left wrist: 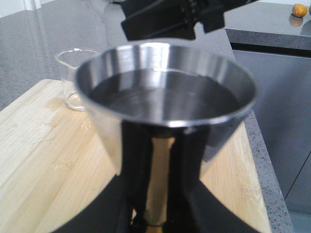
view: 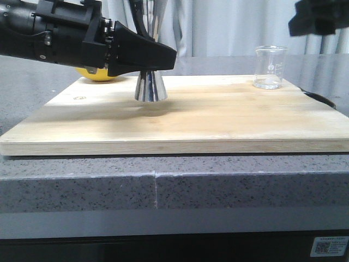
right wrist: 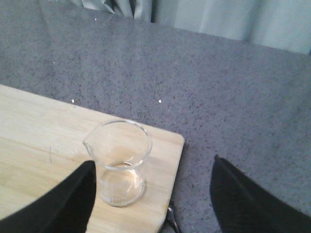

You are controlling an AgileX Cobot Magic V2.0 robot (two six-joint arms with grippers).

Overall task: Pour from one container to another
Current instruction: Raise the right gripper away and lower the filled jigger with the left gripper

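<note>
Both upright — L gripper clamps jigger, beaker free.

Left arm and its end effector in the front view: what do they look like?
Matte black throughout. The left arm has a blocky housing with small screws and a thin black cable along it. The left end effector has broad, wedge-shaped black fingers. No markings legible.

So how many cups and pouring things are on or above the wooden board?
2. The steel jigger hangs just above the board's left-middle, held by the left tool. The glass beaker sits at the far right corner. None seem hidden.
</note>
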